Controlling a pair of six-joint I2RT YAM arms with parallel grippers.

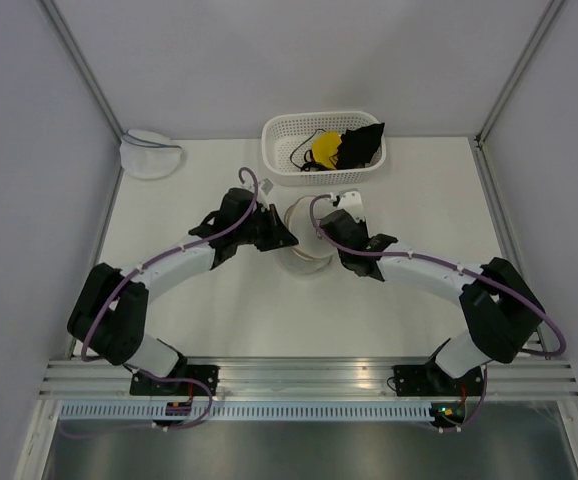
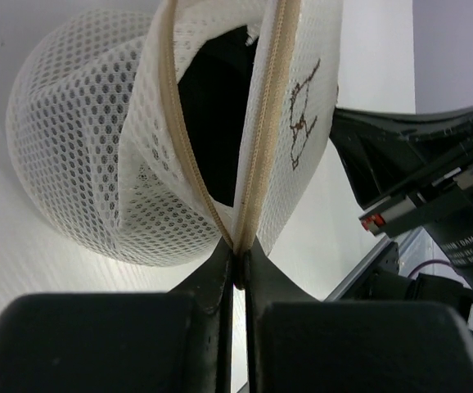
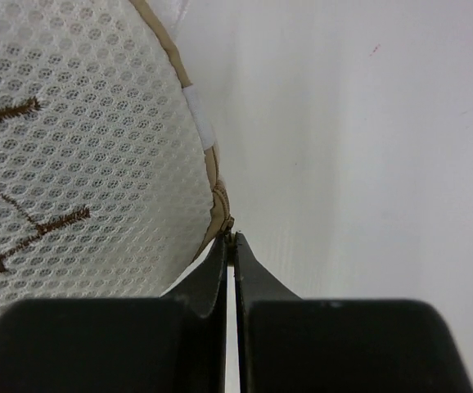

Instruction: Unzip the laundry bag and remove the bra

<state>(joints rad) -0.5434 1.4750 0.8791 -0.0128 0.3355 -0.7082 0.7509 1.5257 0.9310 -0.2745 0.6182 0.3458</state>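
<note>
A white plastic lattice basket [image 1: 279, 150] stands at the far side of the pale white table [image 1: 229, 300], holding a round yellow item [image 1: 326, 148] and crumpled black fabric [image 1: 362, 145] just beside it. A white mesh dome pouch with a grey-blue rim [image 1: 149, 153] lies at the far left corner, well apart from the basket.

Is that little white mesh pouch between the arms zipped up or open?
Open. The laundry bag has its tan zipper edges gaping apart in the left wrist view, with something dark inside.
</note>
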